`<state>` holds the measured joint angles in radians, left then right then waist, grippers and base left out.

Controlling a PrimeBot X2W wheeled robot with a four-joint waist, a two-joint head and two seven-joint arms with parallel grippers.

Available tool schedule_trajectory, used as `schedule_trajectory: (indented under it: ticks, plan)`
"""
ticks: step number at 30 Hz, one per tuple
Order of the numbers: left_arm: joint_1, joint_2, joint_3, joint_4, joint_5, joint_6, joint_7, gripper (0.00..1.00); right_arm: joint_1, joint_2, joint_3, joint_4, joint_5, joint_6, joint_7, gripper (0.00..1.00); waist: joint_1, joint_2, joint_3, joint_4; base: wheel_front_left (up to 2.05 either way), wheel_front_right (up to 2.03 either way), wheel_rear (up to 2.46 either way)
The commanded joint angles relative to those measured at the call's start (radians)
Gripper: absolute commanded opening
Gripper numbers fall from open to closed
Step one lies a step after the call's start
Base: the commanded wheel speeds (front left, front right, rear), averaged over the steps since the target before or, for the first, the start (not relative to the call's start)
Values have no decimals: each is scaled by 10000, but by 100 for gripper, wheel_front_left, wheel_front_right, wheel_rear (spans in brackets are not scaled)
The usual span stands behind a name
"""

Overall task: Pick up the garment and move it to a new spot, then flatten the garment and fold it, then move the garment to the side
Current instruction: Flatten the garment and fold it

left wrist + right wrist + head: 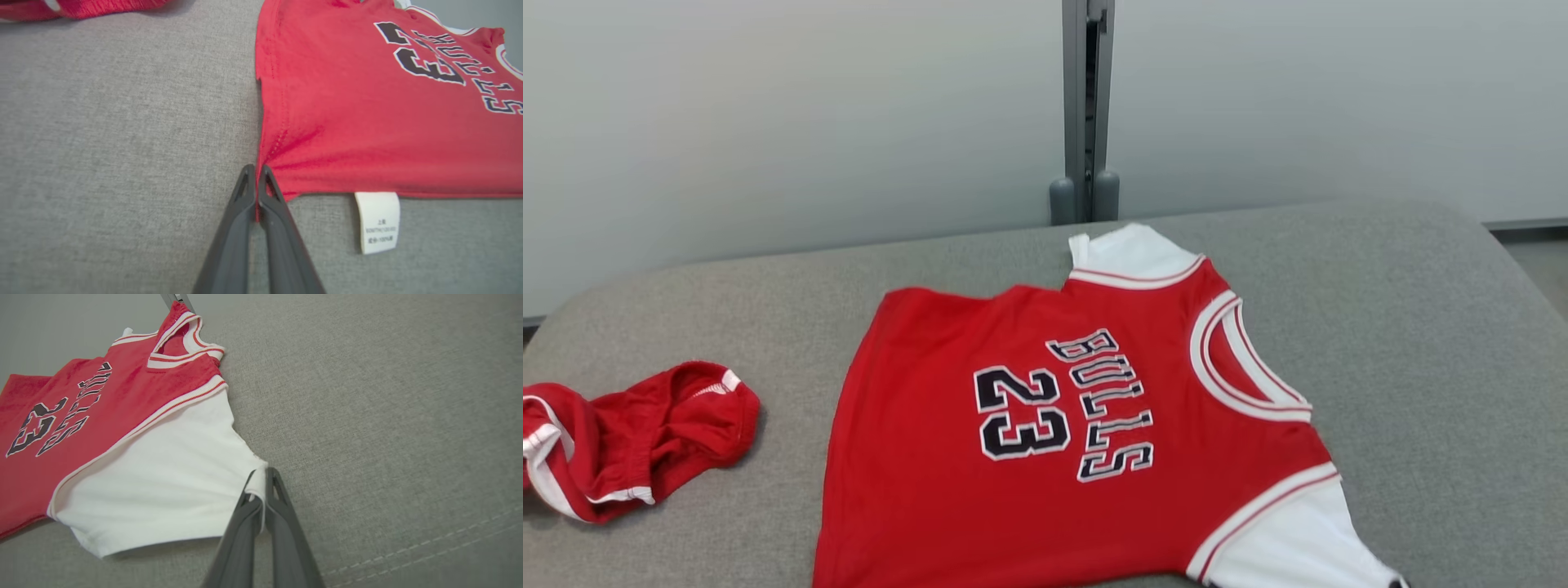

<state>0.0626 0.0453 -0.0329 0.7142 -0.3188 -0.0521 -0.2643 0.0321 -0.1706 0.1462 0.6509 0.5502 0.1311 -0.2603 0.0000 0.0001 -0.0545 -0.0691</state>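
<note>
A red jersey (pixel 1045 441) printed "BULLS 23", with white sleeves, lies spread flat on the grey cushioned surface (pixel 1421 343), neckline toward the right. In the left wrist view my left gripper (pixel 256 169) is shut on the bottom hem corner of the red jersey (pixel 367 114), the cloth puckering toward the fingers. In the right wrist view my right gripper (pixel 261 475) is shut on the edge of the white sleeve (pixel 163 482), with white fabric pinched between the fingers.
Crumpled red shorts (pixel 629 445) with white trim lie at the left of the surface, and their edge (pixel 81 8) appears in the left wrist view. A white care label (pixel 378 222) hangs from the jersey's hem. A grey post (pixel 1086 106) stands against the pale wall behind.
</note>
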Motion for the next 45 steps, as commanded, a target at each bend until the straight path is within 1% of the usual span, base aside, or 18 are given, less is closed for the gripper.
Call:
schedule_trajectory:
  ticks: [1,6,9,15,19,24,25,28,37,45]
  plan:
    - [169,98,91,-54,-49,53,2,0,299,-79,7,-29,96,-6,-72,0,0,-1,-225,30,0,0,0]
    - [626,98,148,-369,-181,122,1,0,993,-243,-29,-383,234,-6,-71,0,0,-1,-403,-14,0,0,0]
    - [639,98,254,-887,30,150,0,0,954,-272,-22,-746,162,-6,-71,0,0,-1,-383,-29,0,0,0]
    - [81,84,247,-1975,228,11,0,0,91,-223,-206,-1706,53,-5,-62,0,0,-1,-115,80,0,0,0]
    - [-638,80,78,-2178,294,2,0,0,-1038,-280,-94,-1781,-102,-5,-62,0,0,-1,186,178,0,0,0]
    - [-1612,79,-203,-1822,264,194,2,0,-2459,-416,167,-1296,-362,-5,-61,0,0,-1,616,355,0,0,0]
    - [-1612,79,-203,-1822,264,194,2,0,-2459,-416,167,-1296,-362,-5,-61,0,0,-1,616,355,0,0,0]
    - [-2333,76,-377,-1485,285,269,0,0,-3244,-560,261,-805,-495,-5,-62,0,0,-1,927,468,0,0,0]
    - [-4112,77,-737,-709,594,232,0,0,-5150,-725,44,591,-944,-5,-61,0,0,-1,2070,659,0,0,0]
    - [-5085,79,-852,-202,761,211,2,0,-6078,-611,78,1301,-1300,-5,-61,0,0,-1,2757,660,0,0,0]
